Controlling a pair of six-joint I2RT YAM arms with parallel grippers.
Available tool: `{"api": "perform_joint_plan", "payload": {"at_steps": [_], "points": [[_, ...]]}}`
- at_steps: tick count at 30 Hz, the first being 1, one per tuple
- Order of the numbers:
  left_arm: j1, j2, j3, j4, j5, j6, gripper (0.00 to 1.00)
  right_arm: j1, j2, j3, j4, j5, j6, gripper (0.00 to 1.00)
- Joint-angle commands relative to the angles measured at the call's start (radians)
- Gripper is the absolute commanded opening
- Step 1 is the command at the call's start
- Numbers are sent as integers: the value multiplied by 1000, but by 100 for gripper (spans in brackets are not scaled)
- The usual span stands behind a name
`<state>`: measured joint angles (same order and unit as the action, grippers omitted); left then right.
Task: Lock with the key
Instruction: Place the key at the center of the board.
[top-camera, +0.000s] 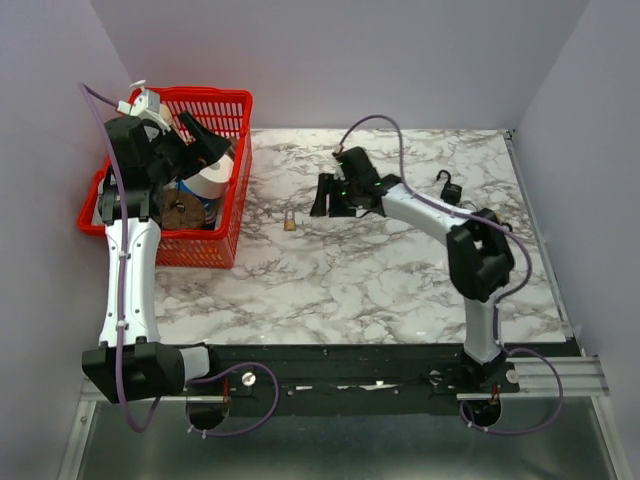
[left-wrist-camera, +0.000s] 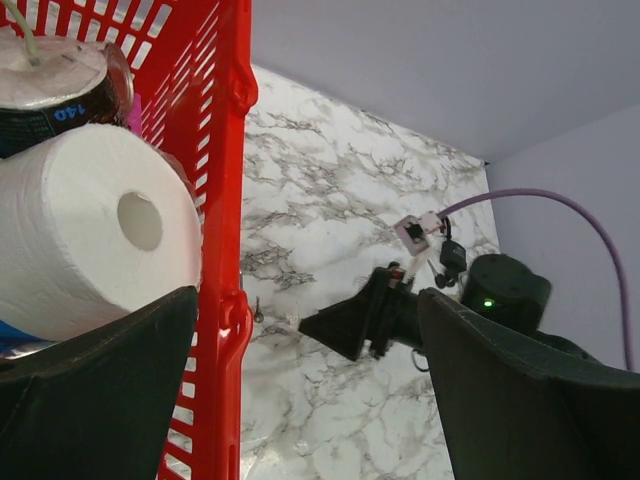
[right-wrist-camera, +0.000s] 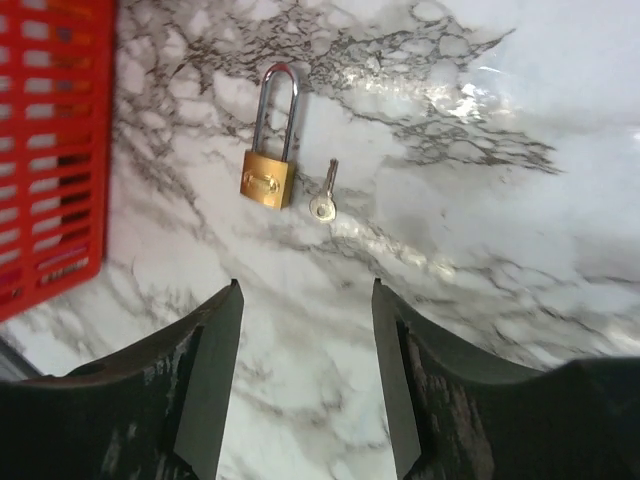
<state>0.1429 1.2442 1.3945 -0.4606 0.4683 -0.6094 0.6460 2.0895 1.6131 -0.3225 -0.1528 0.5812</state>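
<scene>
Brass padlock, key beside it, lie just ahead of parted right jaws.

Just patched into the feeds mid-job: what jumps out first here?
The bright red slatted plastic basket at the table's left, holding a white paper roll, grabs the eye first. Then the small brass padlock with a silver key lying beside it on the white marble tabletop, ahead of the open right gripper.

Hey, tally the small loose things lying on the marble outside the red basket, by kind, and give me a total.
Brass padlock: 1
Key: 1
Small black items, kind unclear: at least 2
Total: at least 4
</scene>
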Motion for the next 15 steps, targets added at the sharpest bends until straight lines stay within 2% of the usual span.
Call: {"api": "perform_joint_plan", "payload": {"at_steps": [1, 2, 6, 9, 12, 15], "points": [[4, 15, 73, -44, 38, 46, 99, -139, -204, -97, -113, -101, -225, 70], [0, 17, 75, -49, 32, 51, 99, -164, -232, -120, -127, -122, -256, 72], [-6, 26, 66, -41, 29, 54, 99, -279, -379, -269, -167, -171, -359, 92], [-14, 41, 72, -39, 30, 60, 99, -380, -462, -294, -243, -189, -443, 99], [-28, 57, 75, -41, 26, 69, 99, -509, -511, -309, -323, -225, -544, 100], [-34, 64, 67, -26, 32, 60, 99, -623, -514, -302, -377, -165, -618, 100]]}}
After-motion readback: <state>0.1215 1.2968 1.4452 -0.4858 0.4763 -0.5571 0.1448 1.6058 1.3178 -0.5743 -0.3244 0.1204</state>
